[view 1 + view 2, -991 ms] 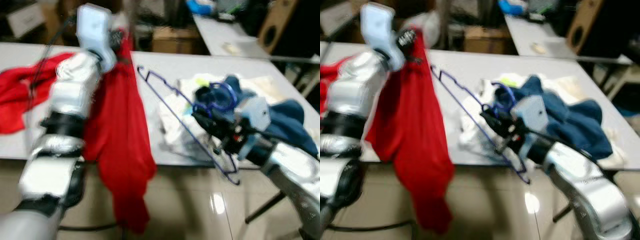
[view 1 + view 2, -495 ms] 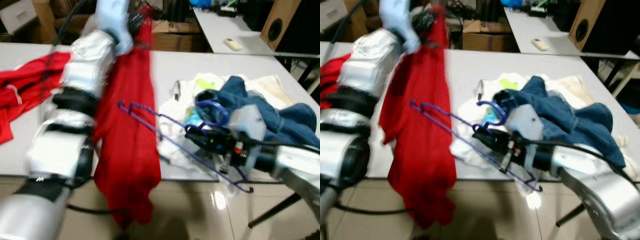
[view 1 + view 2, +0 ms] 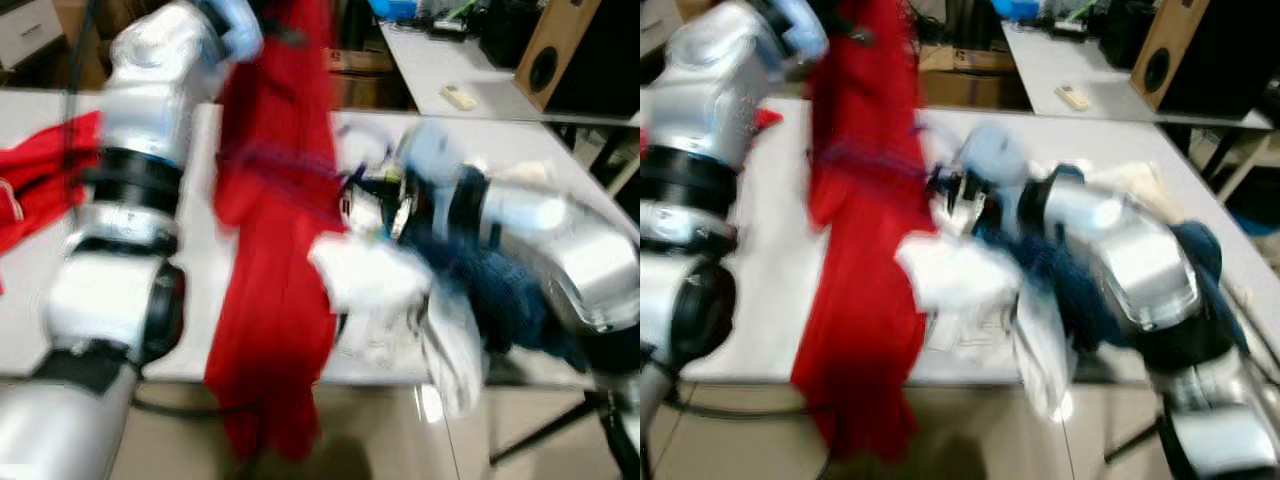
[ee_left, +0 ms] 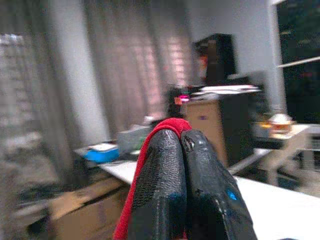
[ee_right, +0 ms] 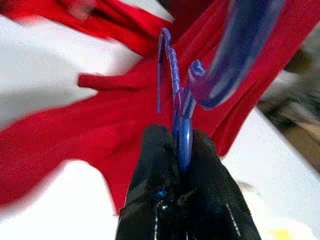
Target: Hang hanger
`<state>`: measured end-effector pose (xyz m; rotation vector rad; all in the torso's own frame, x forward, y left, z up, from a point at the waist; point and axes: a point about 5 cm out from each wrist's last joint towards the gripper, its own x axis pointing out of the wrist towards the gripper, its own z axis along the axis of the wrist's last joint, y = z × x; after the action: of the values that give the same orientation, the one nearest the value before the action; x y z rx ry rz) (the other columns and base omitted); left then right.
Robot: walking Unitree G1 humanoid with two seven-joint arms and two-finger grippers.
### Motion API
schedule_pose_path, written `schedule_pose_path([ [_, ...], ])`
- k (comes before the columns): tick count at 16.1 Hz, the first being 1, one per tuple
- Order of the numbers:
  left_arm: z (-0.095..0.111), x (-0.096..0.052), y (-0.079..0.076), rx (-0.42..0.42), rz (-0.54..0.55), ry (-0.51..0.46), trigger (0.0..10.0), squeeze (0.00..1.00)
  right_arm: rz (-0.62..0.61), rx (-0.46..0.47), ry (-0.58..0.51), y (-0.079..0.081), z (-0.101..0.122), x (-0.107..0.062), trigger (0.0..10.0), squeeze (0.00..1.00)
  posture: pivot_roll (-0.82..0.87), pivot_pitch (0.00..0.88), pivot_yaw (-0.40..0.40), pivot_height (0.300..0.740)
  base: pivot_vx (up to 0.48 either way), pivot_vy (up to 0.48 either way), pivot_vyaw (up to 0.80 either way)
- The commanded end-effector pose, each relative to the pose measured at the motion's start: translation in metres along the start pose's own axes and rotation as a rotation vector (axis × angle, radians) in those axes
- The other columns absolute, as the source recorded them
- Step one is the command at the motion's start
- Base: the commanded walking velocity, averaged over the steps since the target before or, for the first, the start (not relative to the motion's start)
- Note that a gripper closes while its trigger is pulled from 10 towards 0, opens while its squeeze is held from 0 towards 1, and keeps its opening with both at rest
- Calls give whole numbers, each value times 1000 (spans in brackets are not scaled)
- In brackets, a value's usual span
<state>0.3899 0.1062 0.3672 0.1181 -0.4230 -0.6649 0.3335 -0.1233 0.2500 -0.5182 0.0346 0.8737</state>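
My left gripper [image 4: 181,140] is raised high at the left and shut on the top edge of a red garment [image 3: 280,250], which hangs down past the table's front edge. My right gripper [image 5: 181,145] is shut on a purple wire hanger [image 5: 176,85], whose hook [image 5: 240,45] curls above the fingers. In the eye views the right gripper [image 3: 368,195] is in front of the table's middle, right beside the hanging garment. The hanger shows there as a blurred purple streak [image 3: 270,158] across the red cloth.
The white table [image 3: 770,230] carries a white cloth [image 3: 375,275], blue jeans [image 3: 510,300] under my right arm, and another red garment [image 3: 35,190] at the far left. A second table with a remote [image 3: 460,97] and a wooden speaker [image 3: 560,50] stand behind.
My right arm has swung left with the hanger, from over the jeans to the red garment. The left arm has lifted the garment higher. The pictures are blurred by motion.
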Motion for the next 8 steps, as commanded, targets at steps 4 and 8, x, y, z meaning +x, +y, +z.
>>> schedule_pose_path([
  [4, 73, -14, 22, -18, 53, -305, 10000, 0, -613, -269, -232, -99, 70, -25, 10000, 0, 18, 0, -34, 740, 0, 0, 0],
  [8, 96, -36, 28, -32, 69, -435, 10000, 0, -565, -263, -393, -114, 88, -34, 10000, 0, 25, 0, -39, 740, 0, 0, 0],
])
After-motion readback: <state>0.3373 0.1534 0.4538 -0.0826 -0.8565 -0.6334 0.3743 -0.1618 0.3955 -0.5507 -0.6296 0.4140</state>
